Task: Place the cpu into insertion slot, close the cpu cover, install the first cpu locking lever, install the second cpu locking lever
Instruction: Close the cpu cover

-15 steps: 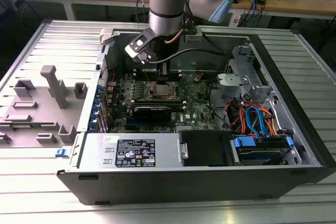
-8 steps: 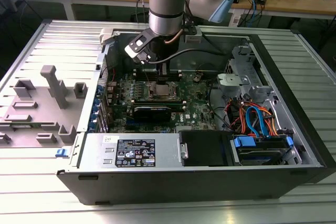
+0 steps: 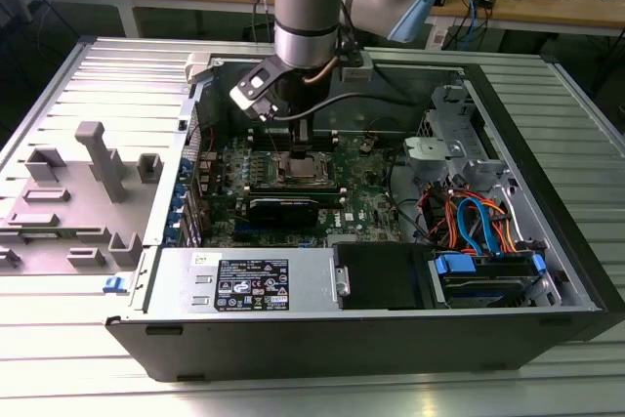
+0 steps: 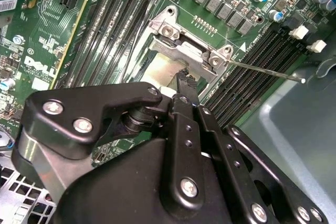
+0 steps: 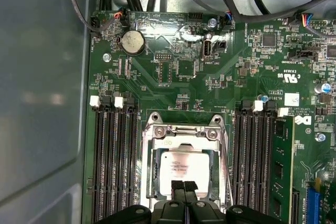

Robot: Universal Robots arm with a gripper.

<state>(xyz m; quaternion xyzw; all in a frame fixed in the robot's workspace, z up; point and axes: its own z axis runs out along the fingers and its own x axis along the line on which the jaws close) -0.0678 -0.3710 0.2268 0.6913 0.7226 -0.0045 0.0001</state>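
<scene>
The cpu, silver-topped, lies flat in the insertion slot on the green motherboard. The cpu cover, a silvery frame, lies down around the cpu in the first wrist view. My gripper hovers right over the near edge of the cpu with its black fingertips pressed together; whether they touch the chip I cannot tell. In the second wrist view my gripper sits by the socket's hinge, and a thin locking lever sticks out sideways over the memory slots, unlatched. In the exterior view the gripper hangs over the socket inside the open case.
Black memory slots flank the socket, with one green memory stick fitted. A black graphics card, the power supply and coloured cables lie nearby in the case. A grey fixture plate lies at the exterior view's left.
</scene>
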